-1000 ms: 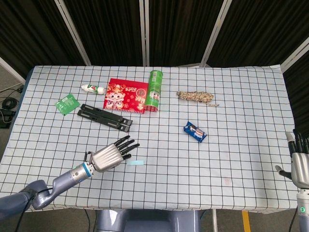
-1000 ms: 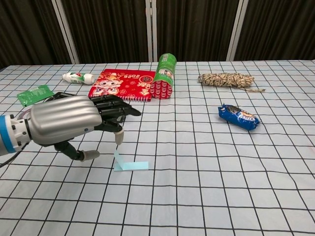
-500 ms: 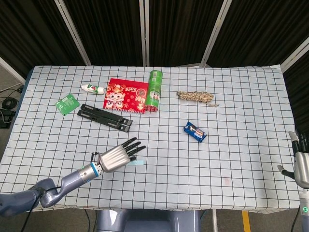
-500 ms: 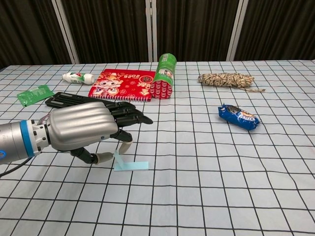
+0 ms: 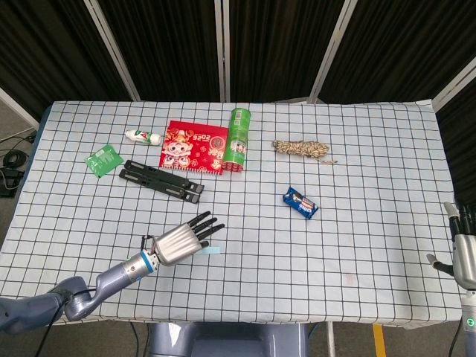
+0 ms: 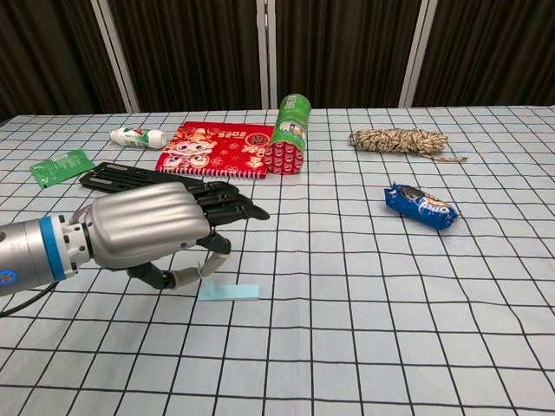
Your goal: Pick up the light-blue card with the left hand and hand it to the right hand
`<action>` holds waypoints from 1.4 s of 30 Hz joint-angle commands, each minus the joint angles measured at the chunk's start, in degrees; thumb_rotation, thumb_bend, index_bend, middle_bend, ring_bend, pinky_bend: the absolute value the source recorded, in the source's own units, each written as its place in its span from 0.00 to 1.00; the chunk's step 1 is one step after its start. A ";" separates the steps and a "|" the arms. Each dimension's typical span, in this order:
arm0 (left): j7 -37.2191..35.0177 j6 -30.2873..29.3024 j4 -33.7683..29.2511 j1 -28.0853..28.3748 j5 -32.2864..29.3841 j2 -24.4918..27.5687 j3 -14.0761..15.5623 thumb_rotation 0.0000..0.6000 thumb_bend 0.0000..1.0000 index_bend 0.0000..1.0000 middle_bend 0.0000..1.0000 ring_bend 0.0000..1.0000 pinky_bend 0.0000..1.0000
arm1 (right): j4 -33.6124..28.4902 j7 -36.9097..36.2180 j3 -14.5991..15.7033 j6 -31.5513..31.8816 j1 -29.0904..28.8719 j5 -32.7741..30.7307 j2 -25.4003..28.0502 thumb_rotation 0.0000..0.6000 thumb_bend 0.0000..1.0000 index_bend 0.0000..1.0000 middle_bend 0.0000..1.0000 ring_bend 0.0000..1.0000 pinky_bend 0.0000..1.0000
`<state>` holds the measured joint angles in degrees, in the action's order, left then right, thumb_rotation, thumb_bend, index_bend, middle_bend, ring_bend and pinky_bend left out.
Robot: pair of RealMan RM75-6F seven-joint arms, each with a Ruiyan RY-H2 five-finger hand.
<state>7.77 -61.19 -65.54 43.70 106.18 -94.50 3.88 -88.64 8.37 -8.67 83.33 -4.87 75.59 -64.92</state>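
Observation:
The light-blue card (image 5: 213,251) lies on the checked cloth near the front edge, its left end bent upward (image 6: 231,290). My left hand (image 5: 181,240) hovers low over that raised end, palm down, fingers stretched forward to the right (image 6: 152,229). Its thumb sits under the hand against the upturned edge, with one finger curled just above it. The rest of the card stays flat on the cloth. My right hand (image 5: 462,251) hangs beyond the table's right edge, fingers up and apart, holding nothing. The chest view does not show it.
At the back stand a green can (image 5: 237,140), a red booklet (image 5: 194,146), a black folding stand (image 5: 161,180), a small white bottle (image 5: 143,137) and a green packet (image 5: 103,160). A rope bundle (image 5: 301,149) and a blue snack packet (image 5: 300,202) lie to the right.
My left hand moved right and down over the card's raised end, and thumb and finger closed in on it. The card's bent flap now stands between them. The right hand barely moved.

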 commanded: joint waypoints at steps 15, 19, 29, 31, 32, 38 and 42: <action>2.77 4.03 -17.00 5.29 -10.78 6.88 -11.41 1.00 0.58 0.84 0.00 0.00 0.00 | -2.90 -11.63 0.12 -15.98 -8.07 2.26 4.57 1.00 0.00 0.09 0.00 0.00 0.00; 5.62 5.98 -20.87 7.06 -14.94 7.49 -15.13 1.00 0.58 0.85 0.00 0.00 0.00 | -4.02 -17.88 -0.84 -22.17 -12.35 3.27 5.61 1.00 0.00 0.20 0.00 0.00 0.00; 18.04 10.54 -25.81 13.21 -28.61 5.01 -23.46 1.00 0.58 0.85 0.00 0.00 0.00 | -9.37 -17.54 -5.57 -32.06 -23.22 -3.55 0.23 1.00 0.00 0.32 0.00 0.00 0.00; 20.26 10.65 -25.81 14.47 -31.66 3.65 -24.53 1.00 0.58 0.85 0.00 0.00 0.00 | -10.08 -14.35 -6.06 -32.76 -24.93 -6.51 -1.38 1.00 0.00 0.34 0.00 0.00 0.00; 21.30 10.60 -25.77 14.96 -32.73 3.17 -24.79 1.00 0.58 0.85 0.00 0.00 0.00 | -10.31 -12.93 -6.24 -32.66 -25.51 -7.78 -2.13 1.00 0.00 0.35 0.00 0.00 0.00; 25.49 9.52 -24.98 17.17 -37.14 0.92 -25.39 1.00 0.58 0.85 0.00 0.00 0.00 | -12.55 -7.91 -7.33 -31.26 -27.89 -15.13 -5.87 1.00 0.04 0.40 0.00 0.00 0.00; 25.98 8.31 -23.43 18.39 -39.12 -0.96 -25.85 1.00 0.58 0.85 0.00 0.00 0.00 | -13.78 -5.35 -7.93 -30.22 -29.43 -19.61 -7.82 1.00 0.07 0.40 0.00 0.00 0.00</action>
<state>33.58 -52.37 -89.59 61.58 67.66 -94.80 -21.70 -101.52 1.56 -16.05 52.44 -33.22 57.86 -71.43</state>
